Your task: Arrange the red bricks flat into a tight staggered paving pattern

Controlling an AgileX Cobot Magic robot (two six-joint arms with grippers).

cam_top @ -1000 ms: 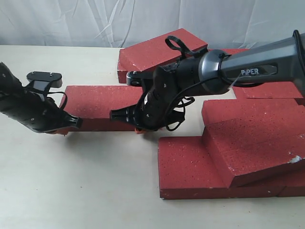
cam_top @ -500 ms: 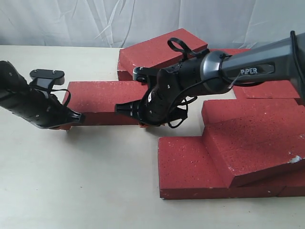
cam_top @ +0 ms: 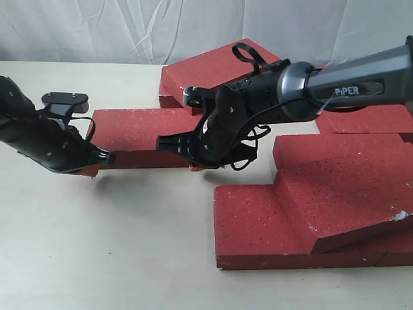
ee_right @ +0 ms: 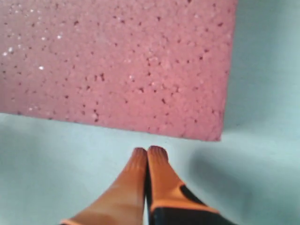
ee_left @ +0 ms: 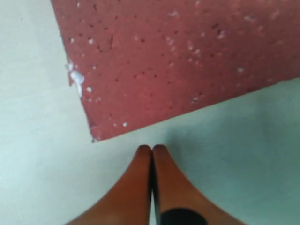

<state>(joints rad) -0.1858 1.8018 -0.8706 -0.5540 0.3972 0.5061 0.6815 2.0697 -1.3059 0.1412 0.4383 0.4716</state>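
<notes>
Brick (cam_top: pixel 139 132), loose, flat on table (cam_top: pixel 129 245), long axis running from arm to arm. Left gripper (ee_left: pixel 151 149) and right gripper (ee_right: pixel 147 150): fingers pressed together, empty, tips just off its long edge, one near each end corner.

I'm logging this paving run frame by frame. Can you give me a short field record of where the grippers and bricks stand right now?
left gripper: shut, empty, tip beside the lone brick, near one corner
right gripper: shut, empty, tip beside the same long edge, toward the other end
contact: cannot tell
lone brick: flat on the table, apart from the rest
other bricks: overlapping pile, some tilted
</notes>
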